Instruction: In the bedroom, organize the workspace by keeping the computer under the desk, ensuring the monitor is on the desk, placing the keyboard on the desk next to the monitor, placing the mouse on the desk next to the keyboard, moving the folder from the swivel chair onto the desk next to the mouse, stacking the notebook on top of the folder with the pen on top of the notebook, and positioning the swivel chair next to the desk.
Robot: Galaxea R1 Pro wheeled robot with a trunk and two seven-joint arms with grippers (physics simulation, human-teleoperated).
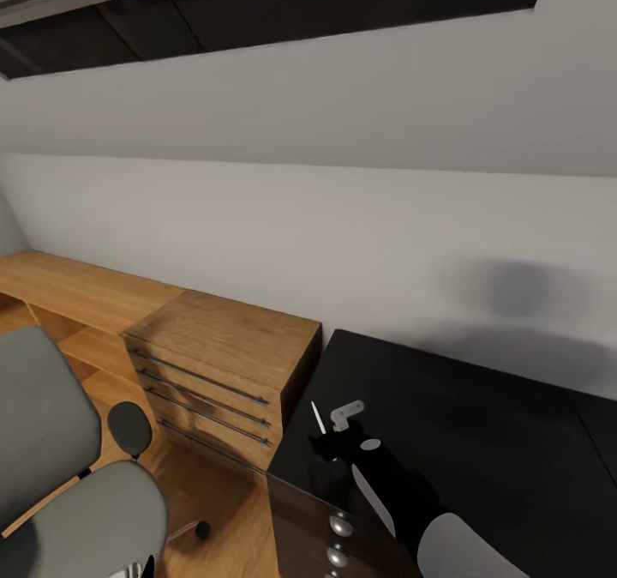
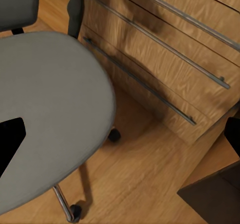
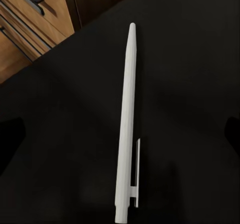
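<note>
The pen (image 3: 126,124) lies on the black surface below my open right fingers (image 1: 330,442), seen from my right wrist camera as a white stick, its clip end nearest the camera and its tapered tip farthest away. The dark finger tips show at either edge of that view, well out to the sides of the pen, so they do not pinch the pen. In the head view the pen (image 1: 318,418) lies on the black surface as a short white sliver past the front of my right gripper, tilted slightly, its far end pointing away toward the dresser (image 1: 224,364). Its long axis there runs roughly from the gripper toward the wall.

Below it is the glossy black surface (image 1: 480,415), and the pen is on the surface's corner nearest the dresser. Silver knobs (image 1: 341,526) of the drawer unit show below that corner.

My left fingers (image 2: 10,144) hang above the chair (image 2: 50,109); one dark tip shows over the grey seat, the other at the opposite edge, so they are spread with nothing between them. The chair (image 1: 77,509) stands on the wooden floor (image 2: 150,174) just beside the dresser, near the surface.
</note>
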